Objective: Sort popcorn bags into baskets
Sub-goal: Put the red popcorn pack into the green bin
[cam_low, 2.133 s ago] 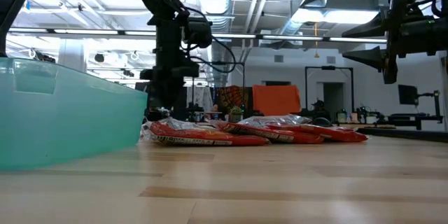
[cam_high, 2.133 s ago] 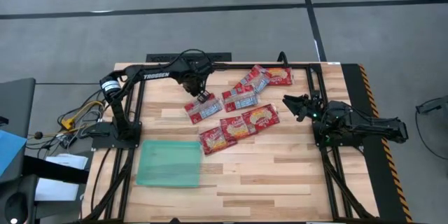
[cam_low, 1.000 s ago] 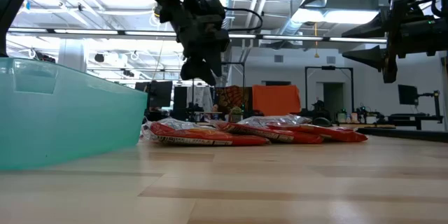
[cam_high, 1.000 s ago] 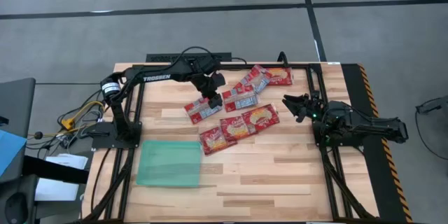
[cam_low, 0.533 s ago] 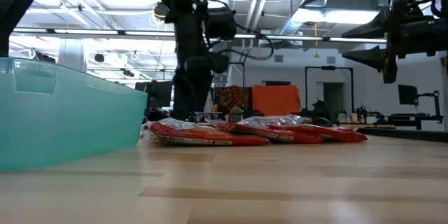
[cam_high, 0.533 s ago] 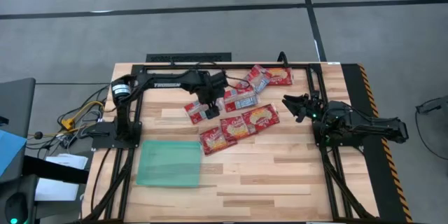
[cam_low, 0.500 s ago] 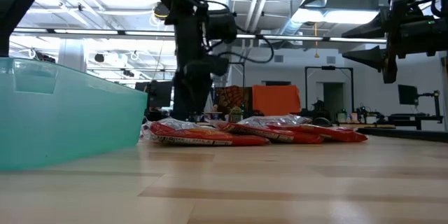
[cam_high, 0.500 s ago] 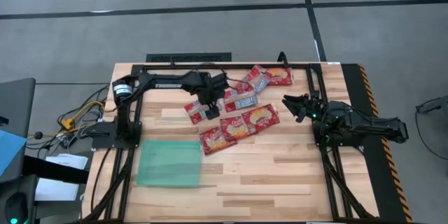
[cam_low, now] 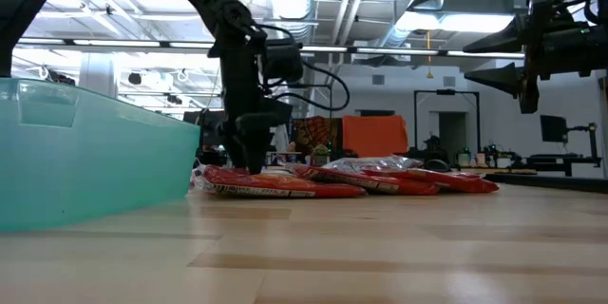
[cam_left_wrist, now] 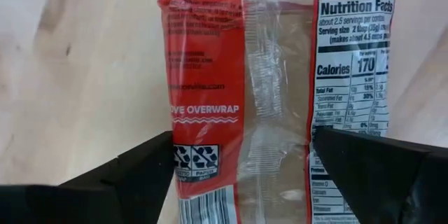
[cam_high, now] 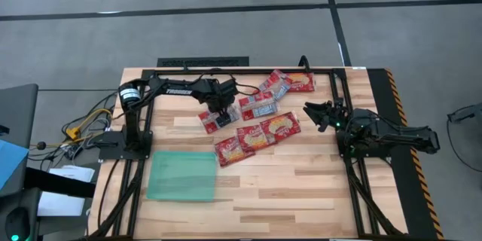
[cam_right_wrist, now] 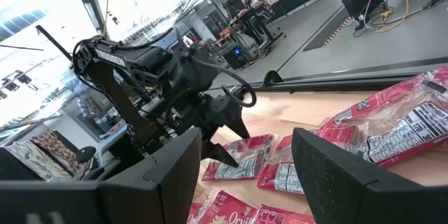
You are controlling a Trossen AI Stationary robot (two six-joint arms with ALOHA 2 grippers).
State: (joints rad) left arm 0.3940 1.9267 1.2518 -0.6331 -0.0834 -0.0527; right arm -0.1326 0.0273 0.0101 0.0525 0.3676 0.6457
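Fingers [cam_left_wrist: 133, 175] of the left gripper [cam_high: 219, 116] stand wide apart astride a red bag [cam_left_wrist: 273, 98] lying back-side up on the table [cam_high: 301, 188], at the left end of the bag cluster; whether they touch it cannot be told. Six more bags [cam_high: 263, 128] lie just beside it toward the right arm, while the teal tray [cam_high: 181, 175] sits apart at the near left. The right gripper [cam_high: 312, 113] hangs open above the table right of the bags, gripping nothing.

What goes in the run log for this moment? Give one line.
left gripper: open, straddling popcorn bag | right gripper: open, idle at right | tray: no bags
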